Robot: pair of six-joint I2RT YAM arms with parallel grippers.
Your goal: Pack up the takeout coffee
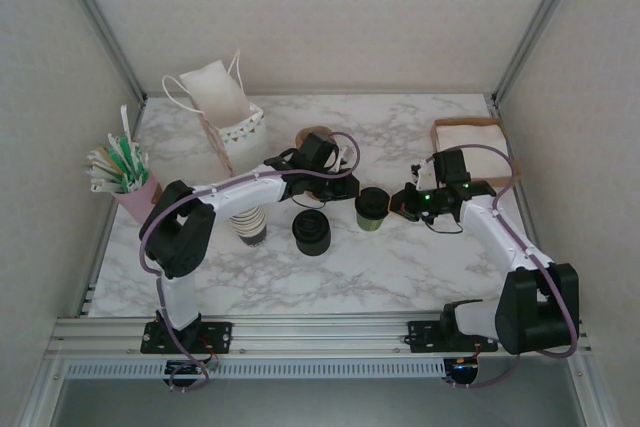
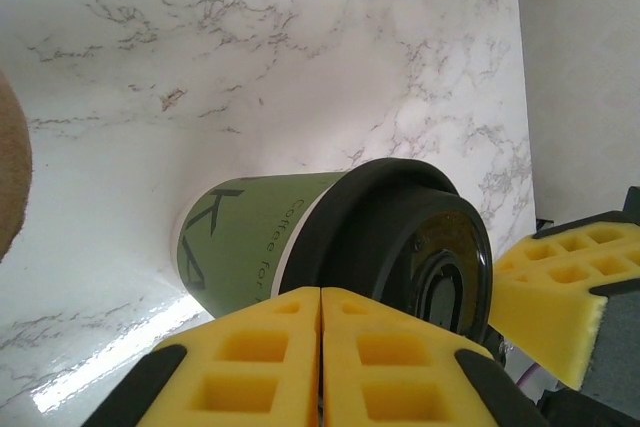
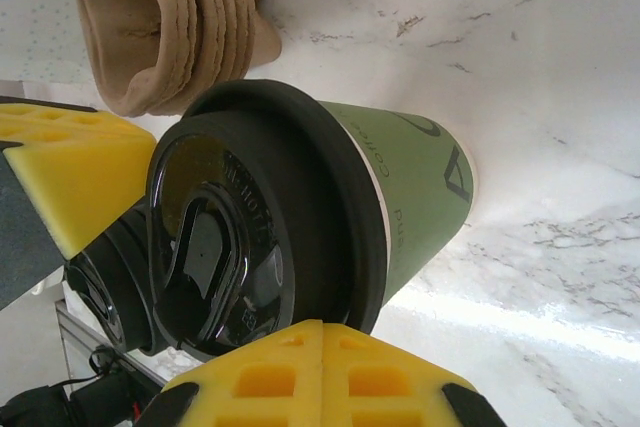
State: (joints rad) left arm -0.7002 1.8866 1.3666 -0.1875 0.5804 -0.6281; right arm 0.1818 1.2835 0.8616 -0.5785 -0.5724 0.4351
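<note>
Standing upright, takeout coffee (image 1: 372,209) sits between left fingers (image 2: 250,362) and right fingers (image 3: 385,387).

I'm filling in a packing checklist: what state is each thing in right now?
takeout coffee: upright on the table, lid on, not in the bag.
paper bag: mouth open.
left gripper: shut, holding nothing.
right gripper: shut, holding nothing.

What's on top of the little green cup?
A round black lid with a drinking slot caps the green cup. It covers the inside, so any contents are hidden.
</note>
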